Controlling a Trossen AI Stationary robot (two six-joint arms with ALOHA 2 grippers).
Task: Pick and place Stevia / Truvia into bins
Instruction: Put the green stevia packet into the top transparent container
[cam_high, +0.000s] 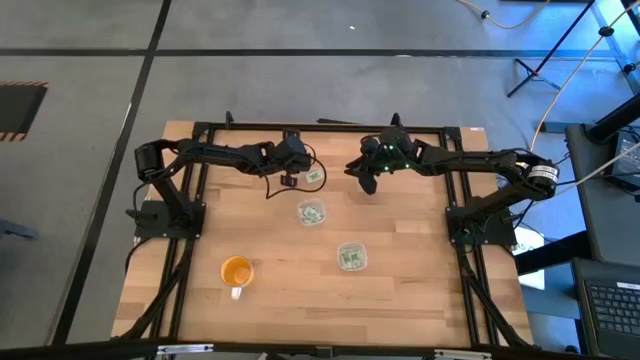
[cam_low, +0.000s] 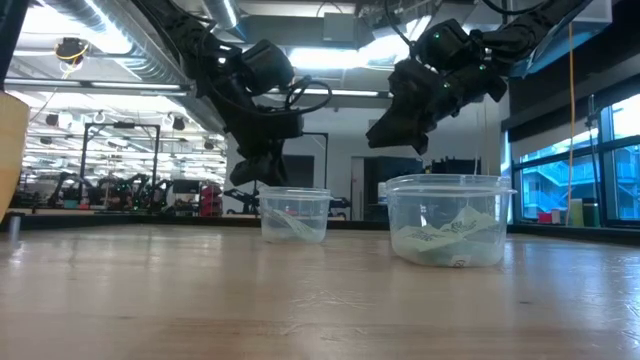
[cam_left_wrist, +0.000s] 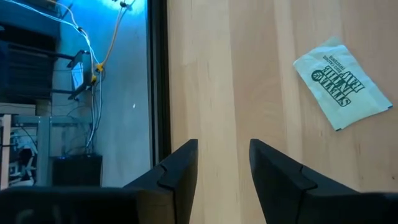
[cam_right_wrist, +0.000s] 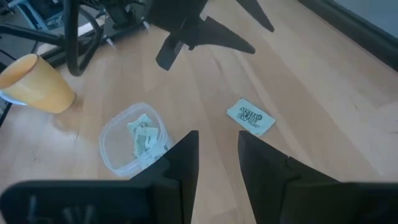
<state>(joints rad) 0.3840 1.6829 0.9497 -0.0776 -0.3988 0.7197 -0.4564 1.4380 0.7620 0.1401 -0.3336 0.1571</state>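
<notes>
Nearest the front edge of the wooden surface (cam_high: 400, 290) stands an orange cup (cam_high: 236, 271), with one clear bin (cam_high: 351, 257) to its right and a second clear bin (cam_high: 311, 213) just beyond, both holding pale green packets. Farther back, a single Stevia packet (cam_high: 314, 176) lies flat on the bare wood, between the two arms. Just beside it hovers the left end effector (cam_high: 289, 180), fingers parted and empty, while the right end effector (cam_high: 366, 183) hangs on its other side, likewise spread and holding nothing.
</notes>
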